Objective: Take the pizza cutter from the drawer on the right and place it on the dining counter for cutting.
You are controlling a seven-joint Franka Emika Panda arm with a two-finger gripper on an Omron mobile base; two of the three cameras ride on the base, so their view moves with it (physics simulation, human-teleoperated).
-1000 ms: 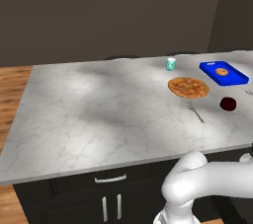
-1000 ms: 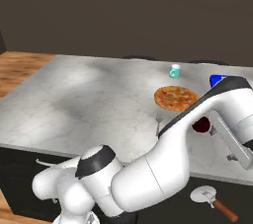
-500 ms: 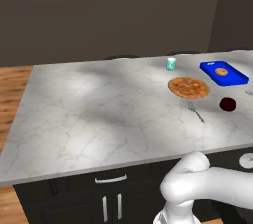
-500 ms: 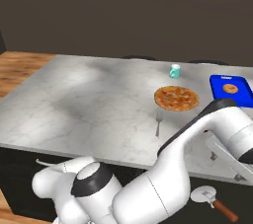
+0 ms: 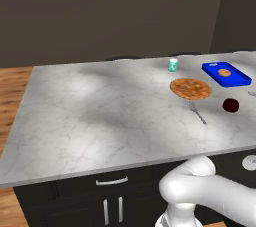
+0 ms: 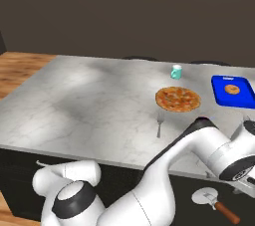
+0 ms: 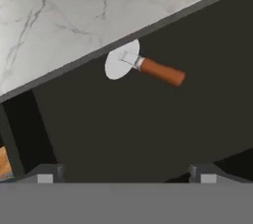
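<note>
Pincer (image 7: 126, 173) spread wide, holding nothing, tips low in the hand frame; pizza cutter (image 7: 142, 66) lies flat in the open dark drawer (image 7: 148, 124), upper centre, its blade close under the edge of the dining surface (image 7: 74, 11). Risk, as I judge it: a descent off-line could pinch the thin round blade instead of the brown handle, or knock the marble edge, and skid the tool away. Right base frame sets the cutter (image 6: 214, 202) at lower right with pizza (image 6: 178, 98), fork (image 6: 159, 124), cup (image 6: 176, 71) and blue tray (image 6: 234, 92) above; hand frame also gives handle direction.
</note>
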